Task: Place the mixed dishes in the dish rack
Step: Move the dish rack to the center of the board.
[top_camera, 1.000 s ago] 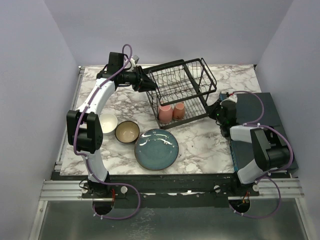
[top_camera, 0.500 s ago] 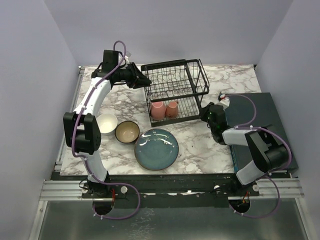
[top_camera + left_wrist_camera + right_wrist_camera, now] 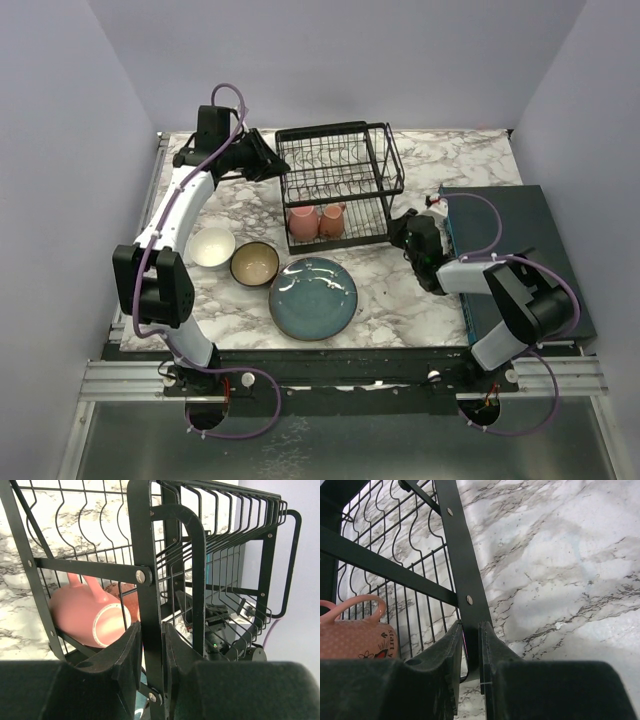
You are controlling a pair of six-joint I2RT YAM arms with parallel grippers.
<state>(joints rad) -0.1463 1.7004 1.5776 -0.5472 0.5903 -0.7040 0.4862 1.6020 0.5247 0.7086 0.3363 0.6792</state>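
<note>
Left gripper [image 3: 150, 647], pressed together on an upright post of the dish rack [image 3: 145, 550]. The right gripper [image 3: 469, 645] likewise pinches a post at the rack's opposite end. Over the last second the rack, held between the two, has slid leftward across the table and turned slightly, so it now stands closer to the loose dishes. This is judged a repositioning rather than loading, and nothing new has been stowed. Containers: white bowl [image 3: 212, 246] and dark bowl [image 3: 255, 264], both empty, lie well behind the left gripper, toward its base. The teal-blue plate [image 3: 313, 297] sits bare to the right gripper's left. The rack's lower tray holds two pink mugs [image 3: 316, 221], just beyond the left gripper. The upper basket appears empty, though its wires obscure it.
</note>
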